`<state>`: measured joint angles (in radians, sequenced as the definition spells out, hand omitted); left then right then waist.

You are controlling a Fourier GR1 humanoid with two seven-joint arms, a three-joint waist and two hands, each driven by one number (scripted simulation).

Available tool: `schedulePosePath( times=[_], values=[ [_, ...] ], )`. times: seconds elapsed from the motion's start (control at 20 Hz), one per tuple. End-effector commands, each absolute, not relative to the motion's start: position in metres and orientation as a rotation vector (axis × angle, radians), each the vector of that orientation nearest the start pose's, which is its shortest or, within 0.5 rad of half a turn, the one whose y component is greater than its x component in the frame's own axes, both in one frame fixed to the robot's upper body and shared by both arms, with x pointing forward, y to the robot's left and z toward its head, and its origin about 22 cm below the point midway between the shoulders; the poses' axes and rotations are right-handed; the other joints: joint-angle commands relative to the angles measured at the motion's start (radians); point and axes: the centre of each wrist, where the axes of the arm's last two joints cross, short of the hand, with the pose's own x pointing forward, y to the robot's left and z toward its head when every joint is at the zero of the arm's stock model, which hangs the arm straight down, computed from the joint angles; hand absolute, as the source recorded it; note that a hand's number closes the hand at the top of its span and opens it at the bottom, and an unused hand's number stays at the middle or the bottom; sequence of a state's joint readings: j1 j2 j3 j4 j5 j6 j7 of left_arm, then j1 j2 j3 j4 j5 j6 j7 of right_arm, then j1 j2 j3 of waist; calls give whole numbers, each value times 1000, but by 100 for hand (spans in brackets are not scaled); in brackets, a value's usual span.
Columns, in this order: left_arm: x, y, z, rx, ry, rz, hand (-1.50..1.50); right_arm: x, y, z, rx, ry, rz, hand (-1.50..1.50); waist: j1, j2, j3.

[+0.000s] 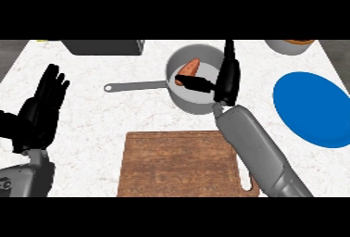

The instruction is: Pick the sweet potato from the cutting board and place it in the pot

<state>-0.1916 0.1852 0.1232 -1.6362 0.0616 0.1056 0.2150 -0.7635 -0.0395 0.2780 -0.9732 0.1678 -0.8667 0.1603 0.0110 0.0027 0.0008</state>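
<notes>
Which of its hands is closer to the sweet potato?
Right. The right hand is over the pot, just beside the sweet potato in it. The left hand rests open far off, near the left edge of the counter.

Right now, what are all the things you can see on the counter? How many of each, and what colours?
counter: one, white speckled, under everything
pot: one, grey, far middle, long handle pointing left
sweet potato: one, orange, in the pot
cutting board: one, brown wood, near middle
plate: one, blue, right side
box: one, dark grey, far left, partly cut off
bowl: one, grey, far right corner, partly cut off
left hand: one, black, open, fingers up, resting at the left edge
right hand: one, black, over the pot's right side, thumb by the sweet potato
</notes>
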Motion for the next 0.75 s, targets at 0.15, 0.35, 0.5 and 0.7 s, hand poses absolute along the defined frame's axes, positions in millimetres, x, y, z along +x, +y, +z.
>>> schedulePosePath(
  times=[0.15,0.35,0.5,0.7],
  values=[
    [289,263,85,199,-1619,64,0,356,-148,60,-506,-1716,-45,-150,-14,-3,-1],
    [289,260,72,214,-1625,85,0,335,-145,71,-482,-1709,-29,-150,-15,-4,-1],
    [283,286,91,193,-1617,78,0,327,-187,64,-520,-1696,-1,-150,-14,-4,-1],
    [288,281,57,201,-1610,71,0,315,-194,62,-494,-1707,5,-150,-15,-3,-1]
  ],
)
